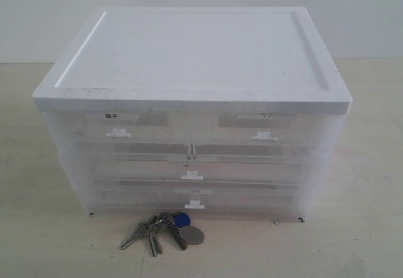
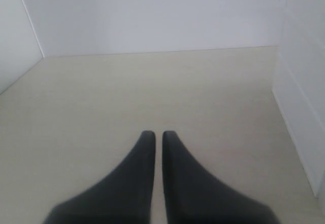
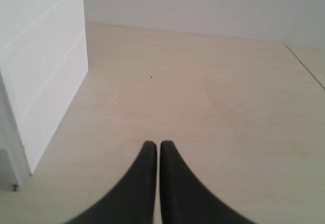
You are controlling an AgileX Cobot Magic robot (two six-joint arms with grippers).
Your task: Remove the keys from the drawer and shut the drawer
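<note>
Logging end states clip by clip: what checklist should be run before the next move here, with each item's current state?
1. Keys out of the drawer, lying on the table in front of the cabinet: ok.
2. Drawer pushed in, front level with the ones above: ok, as far as the exterior view shows.
3. Left claw shut and holding nothing: ok.
4. Right claw shut and holding nothing: ok.
5. Both claws apart from the cabinet's sides: ok.
6. Nothing else left inside the drawer: cannot tell, the frosted front hides it.
</note>
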